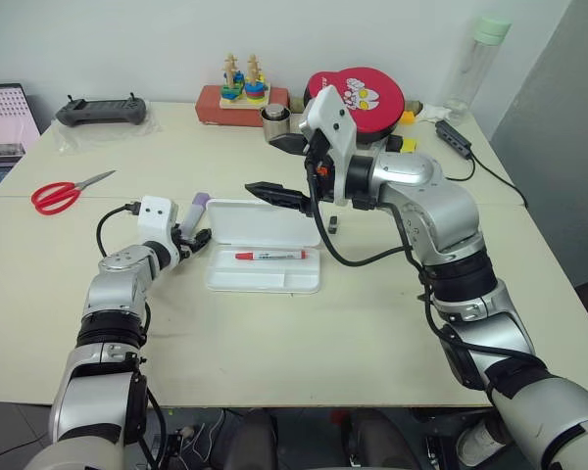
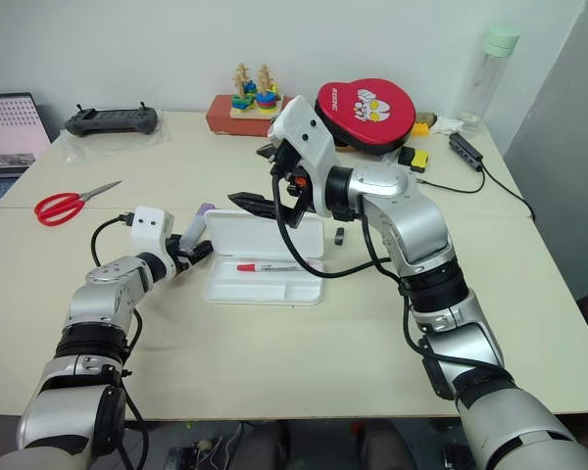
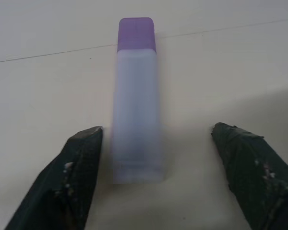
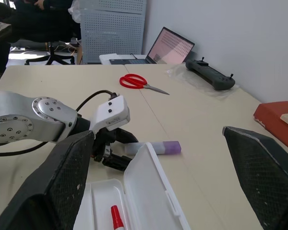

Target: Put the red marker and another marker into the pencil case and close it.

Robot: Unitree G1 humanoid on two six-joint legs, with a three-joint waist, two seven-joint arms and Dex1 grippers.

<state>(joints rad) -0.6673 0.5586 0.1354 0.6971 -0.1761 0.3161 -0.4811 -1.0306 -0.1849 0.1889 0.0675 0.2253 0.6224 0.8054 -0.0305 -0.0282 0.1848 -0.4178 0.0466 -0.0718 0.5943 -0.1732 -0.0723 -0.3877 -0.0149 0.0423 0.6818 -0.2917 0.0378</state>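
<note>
Nearest to me, my left gripper (image 1: 198,238) sits low on the surface (image 1: 274,343), its jaws spread either side of the lavender highlighter (image 3: 136,100) without touching it (lined up along its length, I judge, so a squeeze catches the barrel). The highlighter lies flat just beside the pencil case (image 1: 265,269), on its left. The case lies open, lid tipped back, with the red marker (image 1: 270,256) already in the tray. My right gripper (image 1: 286,171) hangs above the lid, jaws wide and empty, probably lifted clear to leave room.
</note>
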